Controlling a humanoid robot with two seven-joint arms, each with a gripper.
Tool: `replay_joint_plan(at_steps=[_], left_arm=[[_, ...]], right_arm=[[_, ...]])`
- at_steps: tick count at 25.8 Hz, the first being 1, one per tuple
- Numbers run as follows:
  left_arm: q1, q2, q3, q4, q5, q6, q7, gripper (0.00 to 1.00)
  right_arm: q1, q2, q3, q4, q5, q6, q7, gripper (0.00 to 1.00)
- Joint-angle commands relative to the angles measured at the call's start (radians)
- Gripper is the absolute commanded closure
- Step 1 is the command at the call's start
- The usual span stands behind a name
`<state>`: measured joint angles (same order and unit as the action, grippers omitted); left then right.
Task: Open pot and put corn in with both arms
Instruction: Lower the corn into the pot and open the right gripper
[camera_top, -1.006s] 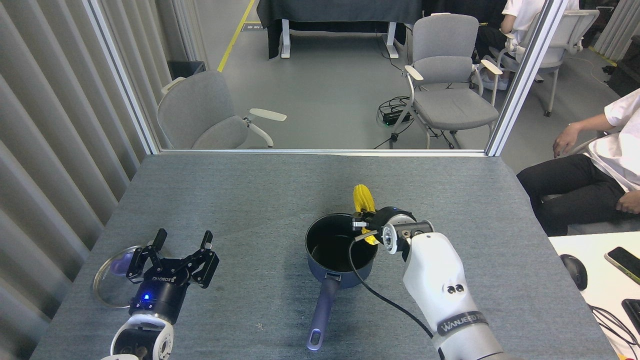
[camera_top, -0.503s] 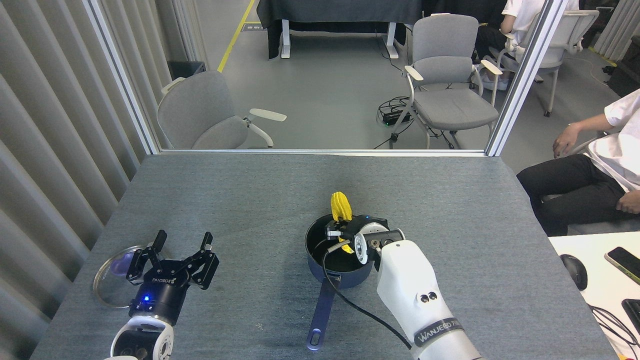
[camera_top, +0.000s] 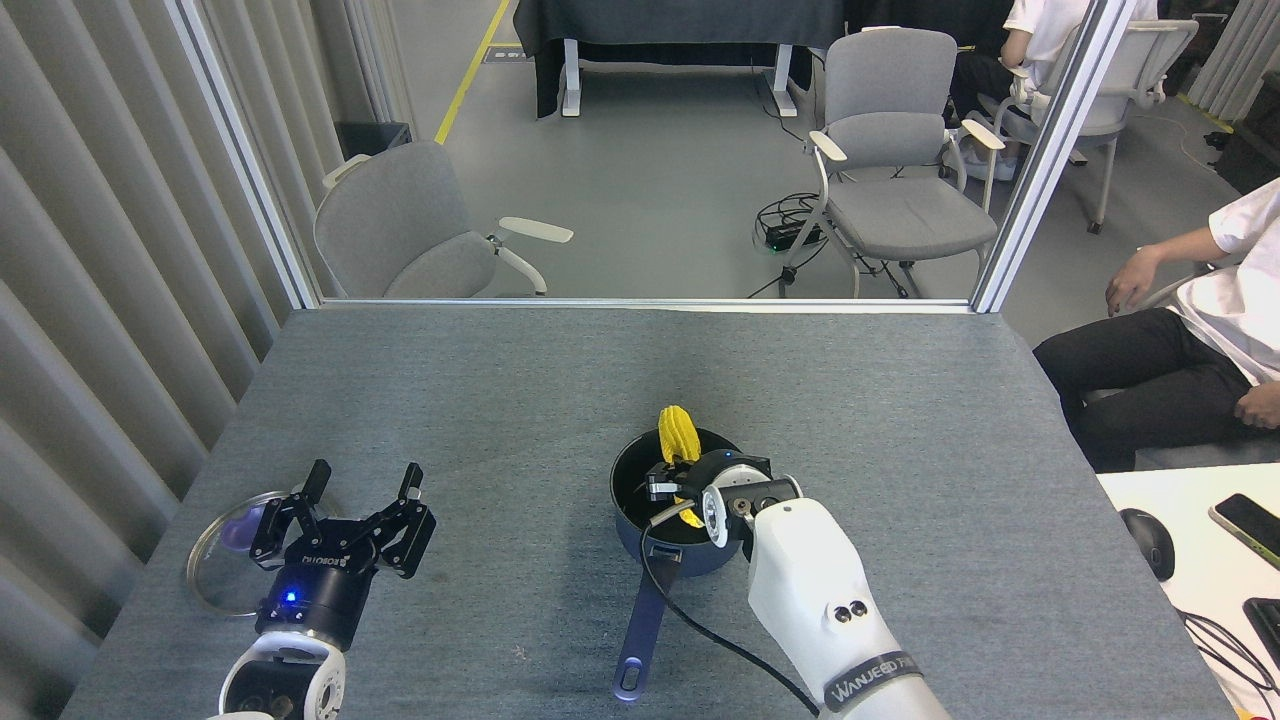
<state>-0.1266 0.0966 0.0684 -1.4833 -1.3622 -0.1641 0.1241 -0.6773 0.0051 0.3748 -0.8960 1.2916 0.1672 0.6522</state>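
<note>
Dropping lower over the pot (camera_top: 640, 525) since a second ago, right claw (camera_top: 672, 482) stays clamped on the corn (camera_top: 678, 433), now poking into its mouth, so just release; left claw (camera_top: 350, 505) spread wide, empty.

1. The grey table top (camera_top: 450, 400) looks like a matt, finely woven cloth or felt cover, slightly speckled.
2. In the middle of that table, the small dark blue saucepan (camera_top: 700, 555) has a smooth, satin outer wall, a matt black inside, and a smooth lavender-blue straight handle (camera_top: 640, 635).
3. Over the saucepan, the bright yellow ribbed corn cob (camera_top: 678, 432) looks like glossy plastic.
4. The right arm's white shell (camera_top: 810, 590) beside the saucepan is smooth, glossy plastic.
5. Left of the saucepan, the round clear lid (camera_top: 222, 560) looks like glass with a shiny metal rim.
</note>
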Motion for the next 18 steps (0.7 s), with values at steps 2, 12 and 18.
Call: replay_joint_plan(at_steps=[2,12,18], left_arm=[[0.001,0.0,0.004,0.0,0.0,-0.002,0.0,0.01],[0.002,0.0,0.004,-0.002,0.0,-0.005,0.0,0.01],[0.002,0.0,0.004,-0.002,0.0,-0.006,0.0,0.01]], right_arm=[[0.002,0.0,-0.001,0.0,0.0,0.002,0.004,0.95],[0.001,0.001,-0.001,0.0,0.0,0.011,0.001,0.0],[-0.001,0.0,-0.001,0.0,-0.002,0.009,0.001,0.0]])
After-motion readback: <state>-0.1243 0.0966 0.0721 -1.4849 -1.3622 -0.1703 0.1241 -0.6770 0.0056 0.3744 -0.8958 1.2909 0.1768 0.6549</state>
